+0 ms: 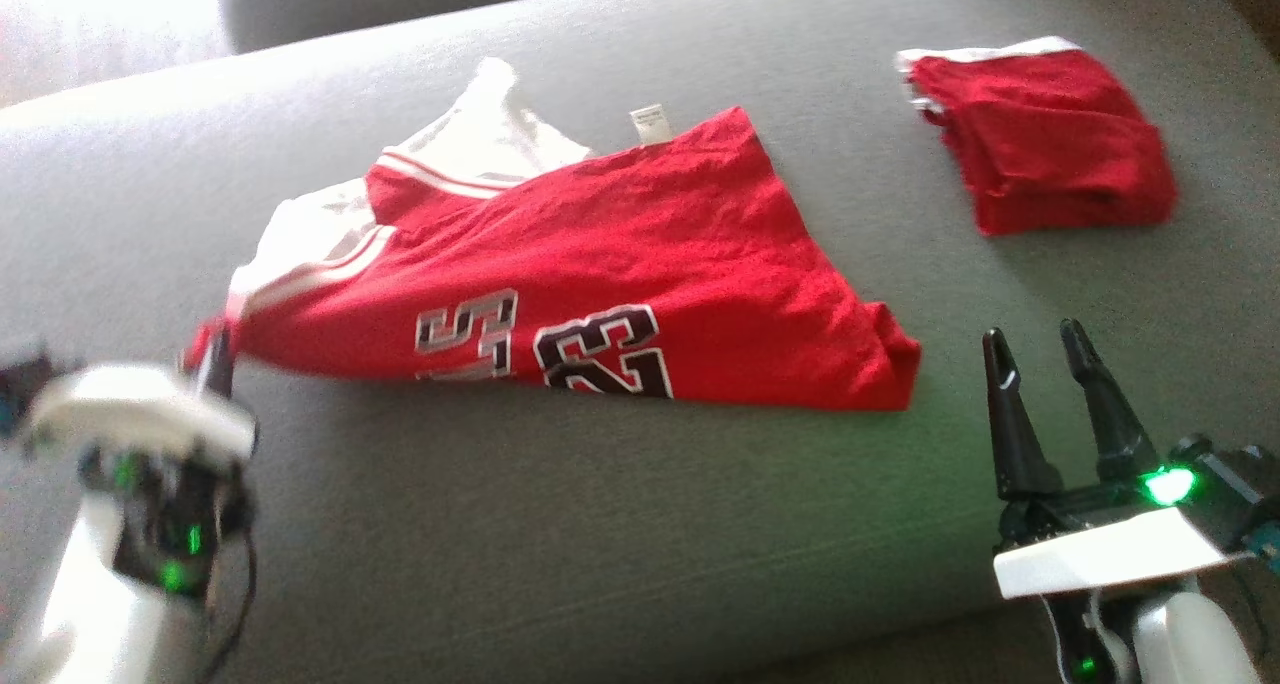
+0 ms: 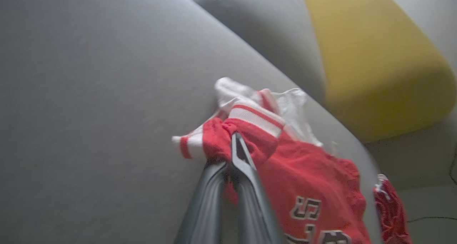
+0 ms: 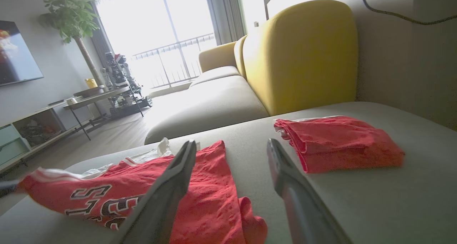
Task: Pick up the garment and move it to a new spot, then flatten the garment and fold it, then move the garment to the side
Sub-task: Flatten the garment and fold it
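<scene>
- Left gripper (image 1: 213, 356): fingers closed together, pinching the striped sleeve edge of the red jersey (image 1: 600, 274); cloth is bunched at its tips.
- Jersey spreads from that grip rightward over the grey cushion (image 1: 600, 544).
- Right gripper (image 1: 1035, 336): fingers wide apart, nothing between them. The jersey hem is near its left; a folded red garment (image 1: 1050, 144) lies ahead, well apart.

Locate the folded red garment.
In the head view the folded garment lies on the grey sofa at the upper right, apart from the jersey, beyond the open right hand.
</scene>
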Controlling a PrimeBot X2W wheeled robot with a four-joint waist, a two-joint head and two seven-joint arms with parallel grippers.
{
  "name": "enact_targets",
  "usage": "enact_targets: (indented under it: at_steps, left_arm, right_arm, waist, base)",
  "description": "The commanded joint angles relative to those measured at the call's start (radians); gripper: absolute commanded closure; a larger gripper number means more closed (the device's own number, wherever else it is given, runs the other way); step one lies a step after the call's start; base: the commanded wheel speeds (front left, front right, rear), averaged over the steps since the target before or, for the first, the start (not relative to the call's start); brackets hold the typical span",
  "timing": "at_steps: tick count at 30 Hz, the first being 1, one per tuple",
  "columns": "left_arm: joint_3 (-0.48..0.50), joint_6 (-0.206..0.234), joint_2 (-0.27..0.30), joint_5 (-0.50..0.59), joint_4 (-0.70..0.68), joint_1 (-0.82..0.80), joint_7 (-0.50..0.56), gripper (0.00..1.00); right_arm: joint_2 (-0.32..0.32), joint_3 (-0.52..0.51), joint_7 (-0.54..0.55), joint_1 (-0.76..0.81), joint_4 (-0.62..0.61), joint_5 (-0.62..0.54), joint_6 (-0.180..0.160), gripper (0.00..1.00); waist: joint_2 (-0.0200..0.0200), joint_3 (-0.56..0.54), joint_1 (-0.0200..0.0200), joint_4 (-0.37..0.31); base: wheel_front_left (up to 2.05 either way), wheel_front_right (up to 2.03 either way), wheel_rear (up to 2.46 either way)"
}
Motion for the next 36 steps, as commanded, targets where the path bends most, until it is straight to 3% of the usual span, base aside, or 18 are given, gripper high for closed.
enact_targets:
  at_steps: [1,7,8,9,10,11,15,19,27,31,36]
  left_arm:
    - [0.059,-0.008,0.044,-0.003,-0.033,-0.015,-0.037,1.00]
    - [0.079,-0.062,0.006,-0.026,-0.015,0.086,-0.119,1.00]
    - [0.076,-0.072,-0.008,-0.024,-0.014,0.094,-0.138,0.64]
    - [0.071,-0.077,-0.013,-0.021,-0.014,0.099,-0.145,0.55]
    - [0.065,-0.079,-0.015,-0.012,-0.015,0.104,-0.154,0.32]
    - [0.060,-0.080,-0.016,0.001,-0.021,0.108,-0.171,0.00]
    - [0.051,-0.080,-0.011,0.052,-0.051,0.123,-0.248,0.00]
    - [0.033,-0.052,0.010,0.154,-0.117,0.148,-0.325,0.00]
    - [0.019,-0.014,0.074,0.367,-0.255,0.146,-0.358,0.00]
    - [-0.080,0.010,0.160,0.567,-0.296,0.145,-0.358,0.00]
    - [-0.163,0.059,0.183,0.695,-0.293,0.141,-0.336,0.00]
  right_arm:
    - [-0.010,0.017,-0.009,-0.024,-0.039,-0.014,0.000,0.00]
    - [-0.010,0.021,-0.009,-0.049,-0.032,-0.051,0.000,0.00]
    - [-0.010,0.026,-0.009,-0.057,-0.028,-0.058,0.000,0.00]
    - [-0.010,0.030,-0.009,-0.059,-0.026,-0.061,0.000,0.00]
    - [-0.010,0.037,-0.009,-0.062,-0.025,-0.069,0.000,0.00]
    - [-0.010,0.044,-0.009,-0.064,-0.025,-0.081,0.000,0.00]
    - [-0.010,0.050,-0.009,-0.063,-0.025,-0.090,0.000,0.00]
    - [-0.010,0.052,-0.009,-0.060,-0.024,-0.092,0.000,0.00]
    - [-0.010,0.062,-0.009,-0.071,-0.037,-0.107,0.000,0.00]
    - [-0.010,0.054,-0.009,-0.088,-0.042,-0.094,0.000,0.00]
    - [-0.010,0.051,-0.009,-0.105,-0.044,-0.077,0.000,0.00]
  waist:
    - [0.0000,0.033,0.0000,0.051]
    - [0.0000,0.050,0.0000,0.127]
    - [0.0000,0.048,0.0000,0.145]
    - [0.0000,0.046,0.0000,0.151]
    - [0.0000,0.045,0.0000,0.154]
    - [0.0000,0.044,0.0000,0.157]
    - [0.0000,0.044,0.0000,0.161]
    - [0.0000,0.051,0.0000,0.150]
    - [0.0000,0.098,0.0000,0.108]
    - [0.0000,0.134,0.0000,0.079]
    - [0.0000,0.178,0.0000,0.054]
  base:
    - [0.00,0.00,0.00]
    - [0.00,0.00,0.00]
    - [0.00,0.00,0.00]
    - [0.00,0.00,0.00]
    - [0.00,0.00,0.00]
    - [0.00,0.00,0.00]
    - [0.00,0.00,0.00]
    - [0.00,0.00,0.00]
    - [0.00,0.00,0.00]
    - [0.00,0.00,0.00]
    - [0.00,0.00,0.00]
